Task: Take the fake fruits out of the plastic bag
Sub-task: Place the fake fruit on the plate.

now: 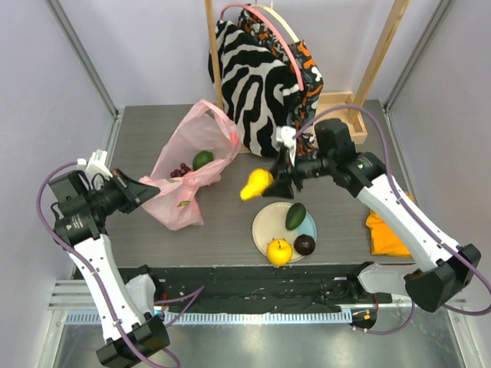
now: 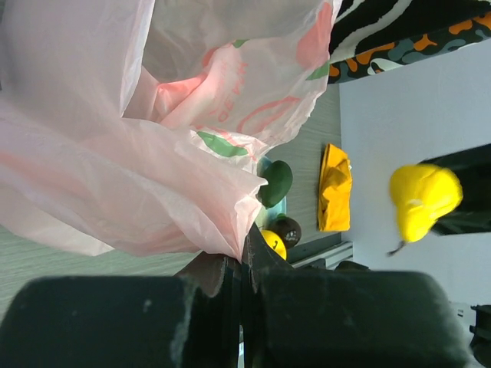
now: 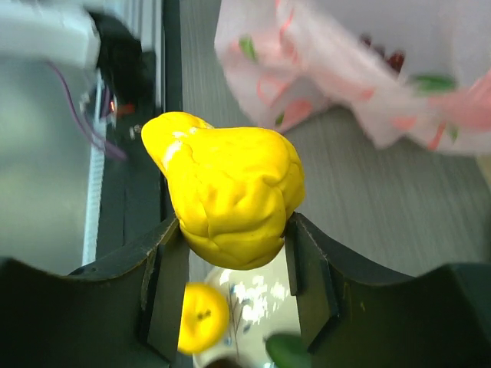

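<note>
The pink plastic bag (image 1: 192, 157) lies at the table's left, with a green lime (image 1: 202, 159) and dark red grapes (image 1: 181, 171) showing through it. My left gripper (image 1: 147, 192) is shut on the bag's (image 2: 115, 138) lower edge. My right gripper (image 1: 278, 182) is shut on the yellow pear (image 1: 256, 184), held above the table near the plate; the pear (image 3: 226, 188) sits between the fingers. The plate (image 1: 265, 226) holds the green avocado (image 1: 296, 215), the yellow-orange fruit (image 1: 279, 251) and the dark maroon fruit (image 1: 304, 244).
A zebra-striped cloth bag (image 1: 249, 84) hangs at the back from a wooden frame (image 1: 376, 61). A folded orange cloth (image 1: 387, 234) lies at the right, under the right arm. A black rail (image 1: 261, 280) runs along the near edge.
</note>
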Motion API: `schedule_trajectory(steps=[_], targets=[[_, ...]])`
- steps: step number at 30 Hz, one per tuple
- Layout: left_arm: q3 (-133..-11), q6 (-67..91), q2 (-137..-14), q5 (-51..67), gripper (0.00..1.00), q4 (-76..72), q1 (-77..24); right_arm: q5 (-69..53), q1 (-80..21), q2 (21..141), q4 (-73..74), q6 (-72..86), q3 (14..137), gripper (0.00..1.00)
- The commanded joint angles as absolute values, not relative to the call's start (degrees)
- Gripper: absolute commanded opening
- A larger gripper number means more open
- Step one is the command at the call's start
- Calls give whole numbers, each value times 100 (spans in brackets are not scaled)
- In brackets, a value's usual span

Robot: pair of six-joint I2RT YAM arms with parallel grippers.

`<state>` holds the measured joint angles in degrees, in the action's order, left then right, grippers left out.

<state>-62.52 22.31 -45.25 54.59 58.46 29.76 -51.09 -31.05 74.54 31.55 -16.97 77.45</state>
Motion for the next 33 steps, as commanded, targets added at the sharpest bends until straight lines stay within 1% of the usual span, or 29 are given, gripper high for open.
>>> schedule_trajectory(steps=[1, 4, 11, 18, 23, 30, 33], targets=[[-6249, 2311, -4500, 5502, 0, 5572, 3015, -4545, -2980, 7602, 4693, -3515, 6813, 45], [-6293, 2312, -4491, 5519, 0, 5634, 3006, -4395, -2962, 8066, 4693, -3831, 6609, 44], [-6390, 2206, -4386, 5485, 0, 5906, 3023, -4193, -2944, 9068, 4807, -4227, 7005, 46], [-6398, 2206, -4245, 5432, 0, 6082, 3015, -3552, -2927, 9658, 5159, -5062, 7216, 46], [-6451, 2180, -4228, 5414, 0, 6143, 3015, -3050, -2909, 10028, 5133, -5220, 7462, 46], [-6469, 2153, -4254, 5423, 0, 6179, 3015, -2655, -2900, 10283, 5115, -5414, 7664, 55], [-6416, 2145, -4263, 5440, 0, 6161, 3015, -2479, -2909, 10204, 5150, -5580, 7638, 61]])
